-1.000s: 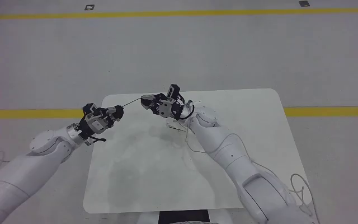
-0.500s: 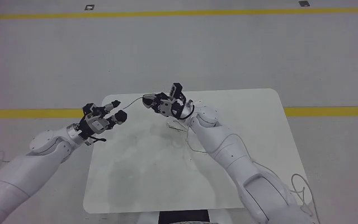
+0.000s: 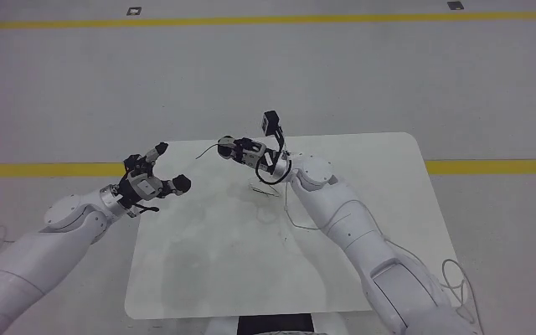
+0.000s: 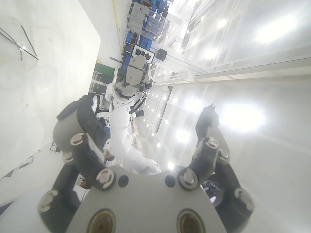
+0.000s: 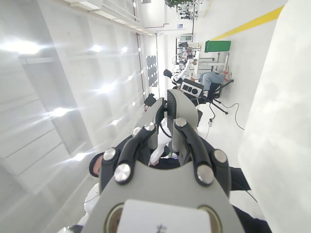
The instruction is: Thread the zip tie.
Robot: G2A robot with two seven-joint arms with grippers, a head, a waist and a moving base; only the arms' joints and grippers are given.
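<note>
Black and thin, the zip tie [image 3: 206,151] sticks out of the right gripper [image 3: 224,147] above the table's [image 3: 385,251] far edge. Its long axis is roughly level, with the free end toward the table's left side. The right arm's 2 fingers are pinched closed on it. At the table's far-left corner, the left gripper [image 3: 170,166] is spread wide, holding nothing.

Thin dark zip tie [image 3: 206,151], slightly curved, one end pinched in the right gripper [image 3: 223,148] (free tail in air)

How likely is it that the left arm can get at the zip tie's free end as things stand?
Probably yes: the left gripper is open, and the zip tie sticks out of the shut right gripper toward it, with an open gap between them.
</note>
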